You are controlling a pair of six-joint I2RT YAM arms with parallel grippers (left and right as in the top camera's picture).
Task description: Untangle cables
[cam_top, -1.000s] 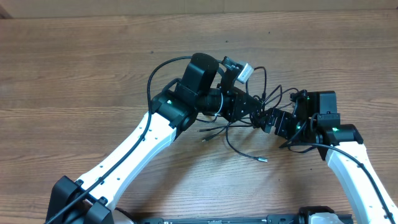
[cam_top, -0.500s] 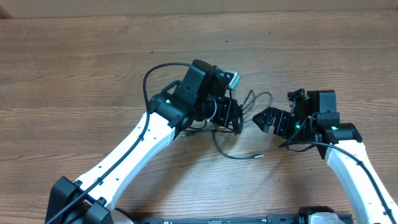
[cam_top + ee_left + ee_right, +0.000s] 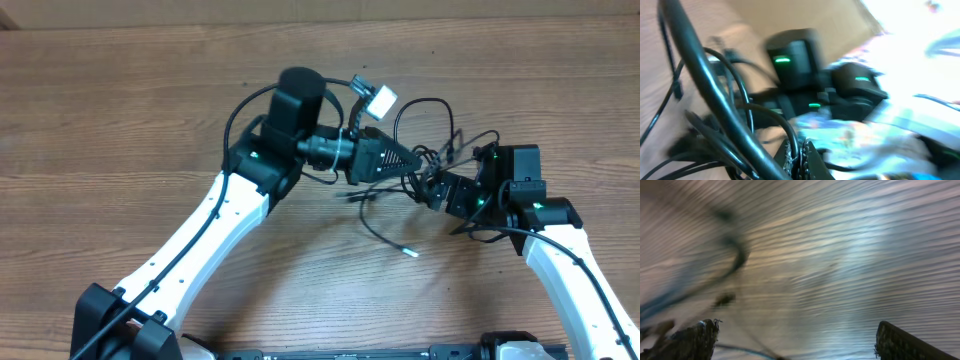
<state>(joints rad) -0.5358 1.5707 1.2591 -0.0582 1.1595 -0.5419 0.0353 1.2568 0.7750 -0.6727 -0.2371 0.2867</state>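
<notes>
- The thin black cables (image 3: pixel 440 145) with small silvery plug ends hang bunched near the middle of the brown wood-grain table (image 3: pixel 120 110), looping between the two arms.
- The left gripper (image 3: pixel 402 160) reaches into the bunch from the left. Its wrist view is blurred, but the jaws look nearly closed, pinching cords.
- The right gripper (image 3: pixel 432 190) is just beside the bunch, its fingers (image 3: pixel 690 340) spread wide, holding nothing.
- One loose plug end (image 3: pixel 409 251) hangs above the wood, nearer the robot.
</notes>
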